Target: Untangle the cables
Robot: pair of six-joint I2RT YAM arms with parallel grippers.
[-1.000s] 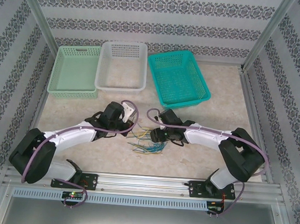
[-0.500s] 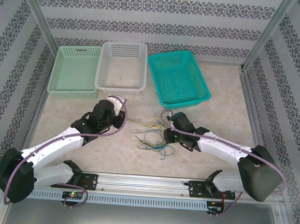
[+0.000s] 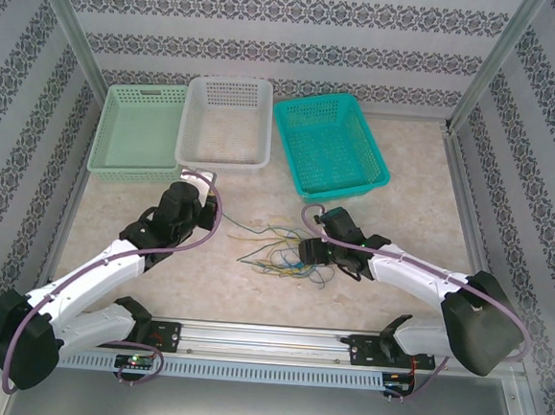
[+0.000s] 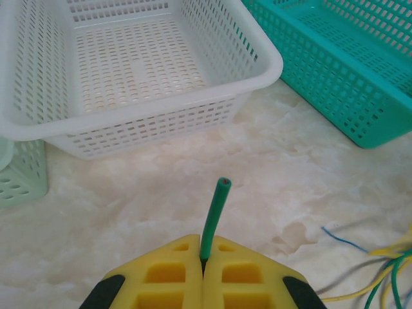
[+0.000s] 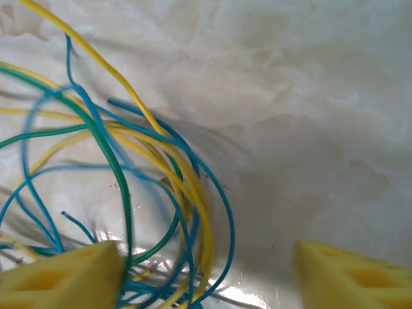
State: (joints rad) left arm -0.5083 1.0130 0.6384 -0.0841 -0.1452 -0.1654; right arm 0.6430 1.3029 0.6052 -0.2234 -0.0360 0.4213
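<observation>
The cables (image 3: 276, 255) lie as a loose tangle of yellow, green and blue wires on the table between the two arms. My left gripper (image 3: 200, 184) sits to their left, near the white basket. It is shut (image 4: 204, 248) on one green cable (image 4: 214, 215), whose cut end sticks up past the yellow fingertips. My right gripper (image 3: 305, 253) is at the right side of the tangle, low over the table. It stands open (image 5: 206, 270), and loops of the cables (image 5: 161, 180) lie between its wide-apart yellow fingers (image 5: 61, 277).
Three baskets stand in a row at the back: pale green (image 3: 100, 136), white (image 3: 222, 160) and teal (image 3: 337, 188). The white basket (image 4: 148, 122) is just ahead of the left gripper. The marbled table (image 3: 422, 209) is walled on both sides.
The left gripper has drawn back to the left with the green cable, stretching it out of the tangle. The right gripper moved slightly right, and now stands open at the tangle.
</observation>
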